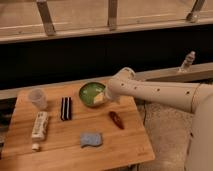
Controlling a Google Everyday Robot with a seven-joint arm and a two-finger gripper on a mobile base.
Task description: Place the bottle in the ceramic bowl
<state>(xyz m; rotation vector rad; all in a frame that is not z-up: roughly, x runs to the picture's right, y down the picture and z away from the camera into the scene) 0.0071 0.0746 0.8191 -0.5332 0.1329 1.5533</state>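
The cream-white bottle (39, 126) with a yellowish label lies flat on the left of the wooden table (60, 150), cap toward the front edge. The round green ceramic bowl (89, 92) stands at the back middle of the table. My gripper (101, 97) is at the end of the white arm that reaches in from the right. It hangs over the bowl's right rim, far from the bottle. A pale yellowish shape shows at the gripper inside the bowl; I cannot tell what it is.
A translucent plastic cup (36, 98) stands at the back left. A black striped object (65, 108) lies between the cup and the bowl. A red-brown object (116, 120) and a blue sponge (91, 139) lie nearer the front. A tiny clear bottle (187, 61) stands on the ledge at the right.
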